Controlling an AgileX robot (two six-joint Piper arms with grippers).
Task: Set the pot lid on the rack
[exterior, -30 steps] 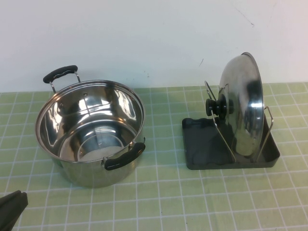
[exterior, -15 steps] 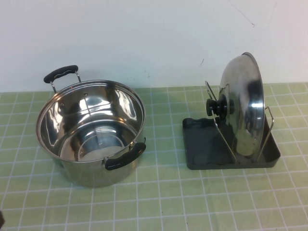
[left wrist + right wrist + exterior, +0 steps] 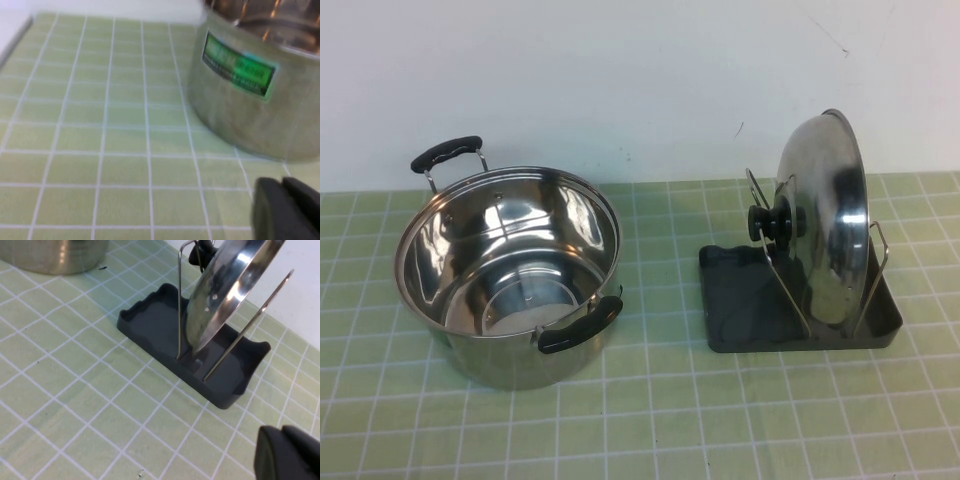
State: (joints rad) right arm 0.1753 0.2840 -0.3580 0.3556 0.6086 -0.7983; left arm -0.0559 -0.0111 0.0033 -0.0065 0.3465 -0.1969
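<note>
The shiny steel pot lid (image 3: 825, 225) with its black knob (image 3: 768, 223) stands on edge between the wire loops of the dark grey rack (image 3: 740, 300) at the right; it also shows in the right wrist view (image 3: 225, 287), with the rack (image 3: 150, 322) under it. Neither gripper shows in the high view. My left gripper (image 3: 286, 210) is shut and empty, low over the mat beside the steel pot (image 3: 255, 85). My right gripper (image 3: 287, 452) is shut and empty, over the mat on the near side of the rack.
The open steel pot (image 3: 510, 270) with two black handles stands at the left on the green checked mat (image 3: 670, 420). A white wall runs behind the table.
The dark tip of my left arm at the high view's lower left corner has drawn back out of that view. The lid, rack and pot have not moved.
</note>
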